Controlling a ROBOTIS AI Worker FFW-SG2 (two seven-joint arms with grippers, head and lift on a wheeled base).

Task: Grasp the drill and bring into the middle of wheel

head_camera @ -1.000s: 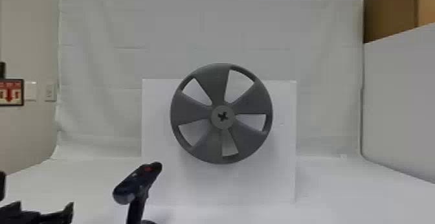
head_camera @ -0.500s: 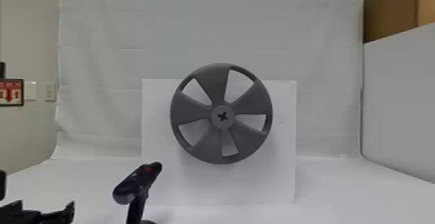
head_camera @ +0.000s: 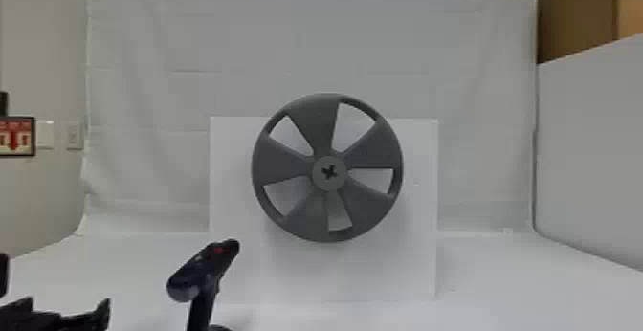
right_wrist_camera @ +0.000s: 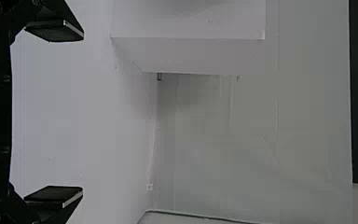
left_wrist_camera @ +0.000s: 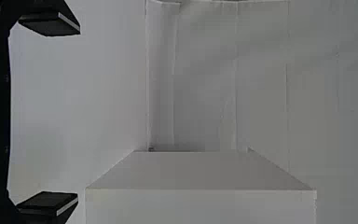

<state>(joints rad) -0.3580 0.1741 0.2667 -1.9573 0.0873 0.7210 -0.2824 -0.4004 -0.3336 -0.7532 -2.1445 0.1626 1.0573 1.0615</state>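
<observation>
Drill (head_camera: 203, 277) not yet grasped, middle of wheel (head_camera: 311, 124) left to be reached; left gripper (left_wrist_camera: 70, 114) and right gripper (right_wrist_camera: 74, 113) both seen with fingers apart.

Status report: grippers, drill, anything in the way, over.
Left gripper open, empty; right gripper same. Drill ungripped, left of wheel. White block behind wheel, not before it.
</observation>
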